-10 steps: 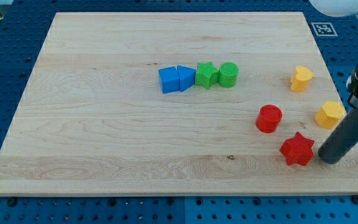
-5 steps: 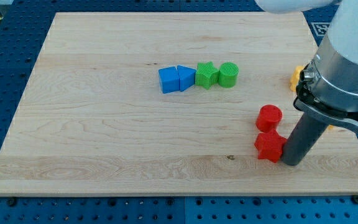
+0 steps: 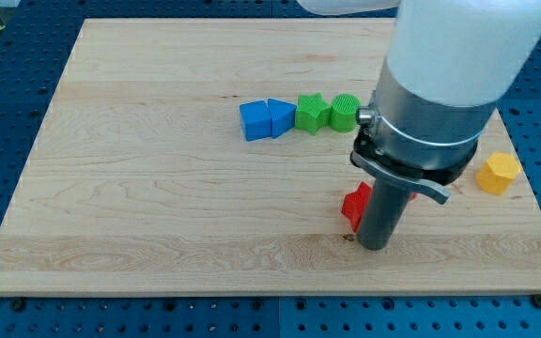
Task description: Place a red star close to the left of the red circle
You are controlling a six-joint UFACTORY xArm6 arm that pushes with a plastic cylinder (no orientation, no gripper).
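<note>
The red star (image 3: pixel 353 206) lies on the wooden board (image 3: pixel 158 188) right of centre, partly covered by my rod. My tip (image 3: pixel 374 246) rests on the board touching the star's right side, slightly toward the view's bottom. The red circle is almost fully hidden behind the rod and arm body; only a red sliver (image 3: pixel 410 198) shows right of the rod, so the star lies to its left.
A blue square (image 3: pixel 255 120), blue triangle (image 3: pixel 281 117), green star (image 3: pixel 312 113) and green circle (image 3: pixel 345 113) form a row at the upper middle. A yellow hexagon-like block (image 3: pixel 498 173) sits at the right edge. The arm body hides another yellow block.
My tip has slid left, pushing the red star left and past the red circle. The arm body now covers the red circle and the upper yellow block.
</note>
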